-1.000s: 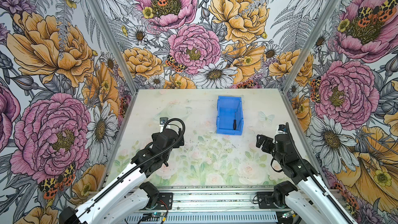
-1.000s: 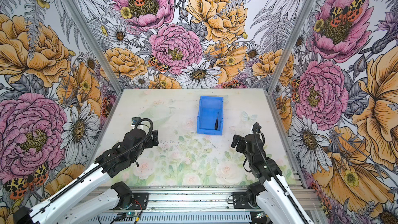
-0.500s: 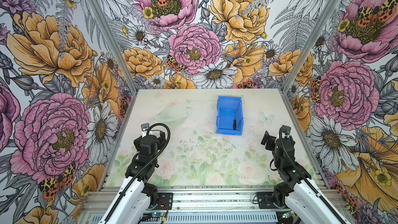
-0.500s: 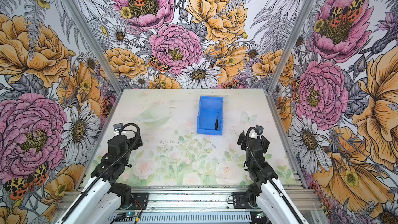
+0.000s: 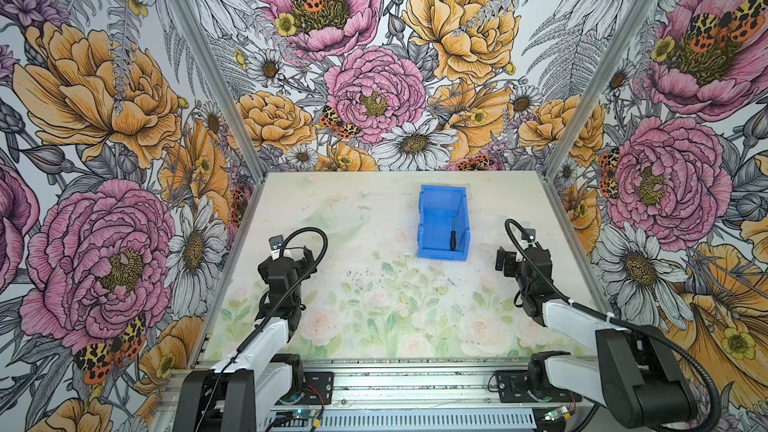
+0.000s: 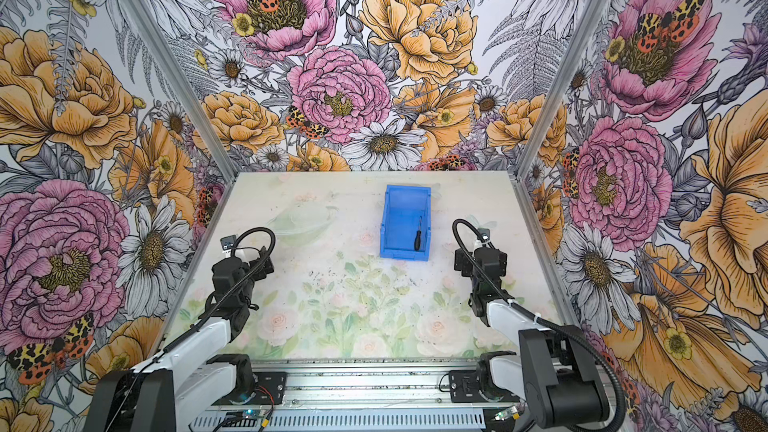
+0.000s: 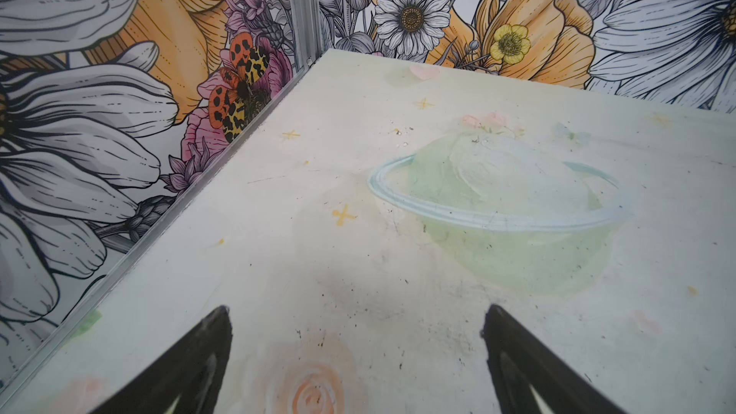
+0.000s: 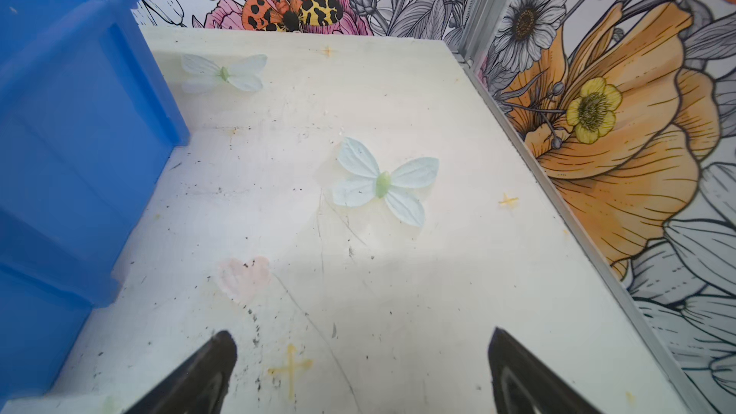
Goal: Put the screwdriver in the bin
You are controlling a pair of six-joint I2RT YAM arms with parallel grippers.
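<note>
Bright, even, diffuse from overhead in both top views; sharp across the frame. In left wrist view, soft grey shadow on bench [image 7: 358, 304] just ahead of fingers [image 7: 187, 364]; similar broad, soft-edged shadow in right wrist view. Fingers dark and slightly blurred, close to lens. Wide-angle stretching toward wrist-view edges.

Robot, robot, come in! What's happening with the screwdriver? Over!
Left tool open, empty. Right tool open, empty. Screwdriver lying inside the bin. Nothing in the way. Over.
</note>
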